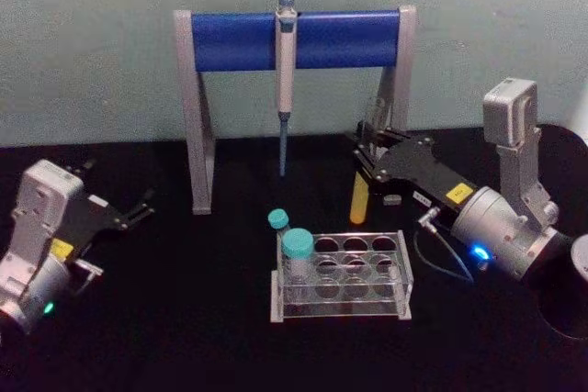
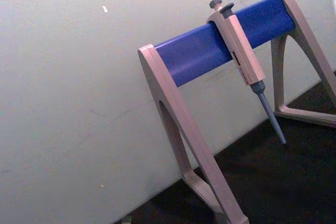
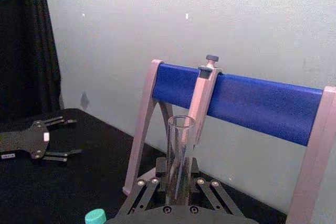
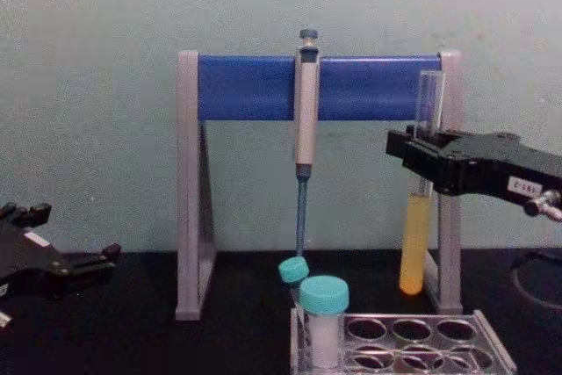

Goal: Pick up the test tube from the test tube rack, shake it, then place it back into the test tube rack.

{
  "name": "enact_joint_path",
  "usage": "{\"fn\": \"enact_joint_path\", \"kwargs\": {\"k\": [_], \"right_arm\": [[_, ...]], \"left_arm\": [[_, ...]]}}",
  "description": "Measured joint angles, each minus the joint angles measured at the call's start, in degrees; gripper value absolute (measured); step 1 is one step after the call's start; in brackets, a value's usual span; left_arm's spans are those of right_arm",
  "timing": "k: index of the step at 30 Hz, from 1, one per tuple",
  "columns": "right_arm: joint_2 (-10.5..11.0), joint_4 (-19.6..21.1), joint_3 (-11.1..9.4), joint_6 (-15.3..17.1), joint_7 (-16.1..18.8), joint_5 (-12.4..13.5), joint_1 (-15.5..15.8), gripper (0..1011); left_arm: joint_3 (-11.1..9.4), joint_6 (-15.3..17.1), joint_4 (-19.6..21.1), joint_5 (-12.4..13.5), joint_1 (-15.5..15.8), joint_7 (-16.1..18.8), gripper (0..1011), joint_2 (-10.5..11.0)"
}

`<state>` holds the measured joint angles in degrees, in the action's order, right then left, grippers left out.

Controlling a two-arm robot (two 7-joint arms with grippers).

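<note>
Fingers of our right gripper point(image 4: 425, 159) pinch the test tube point(image 4: 415, 243), hiding its middle, behind the test tube rack point(image 1: 342, 307); our left gripper point(image 1: 138, 210) sits spread, well apart.

middle of test tube point(image 4: 416, 243) hidden by right gripper point(image 4: 428, 154), test tube rack point(image 4: 434, 333) cropped below

**user1:** test tube point(image 4: 415, 252) is clear glass, yellow-orange liquid in the bottom part. test tube rack point(image 1: 342, 309) looks clear-greyish.

**user2:** yep, plus teal caps on the vials point(image 1: 297, 243), pipette stand point(image 1: 234, 40) has a blue bar on grey legs, table point(image 1: 184, 337) is black.
</note>
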<state>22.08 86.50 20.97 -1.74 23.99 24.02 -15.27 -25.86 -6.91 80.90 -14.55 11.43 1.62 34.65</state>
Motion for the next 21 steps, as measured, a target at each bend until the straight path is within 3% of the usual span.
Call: {"fn": "enact_joint_path", "kwargs": {"k": [21], "right_arm": [[-0.5,0.1,-0.5,0.3,0.3,-0.4,0.1,229]], "left_arm": [[0.0,0.0,0.0,0.0,0.0,0.0,1009,0.0]]}}
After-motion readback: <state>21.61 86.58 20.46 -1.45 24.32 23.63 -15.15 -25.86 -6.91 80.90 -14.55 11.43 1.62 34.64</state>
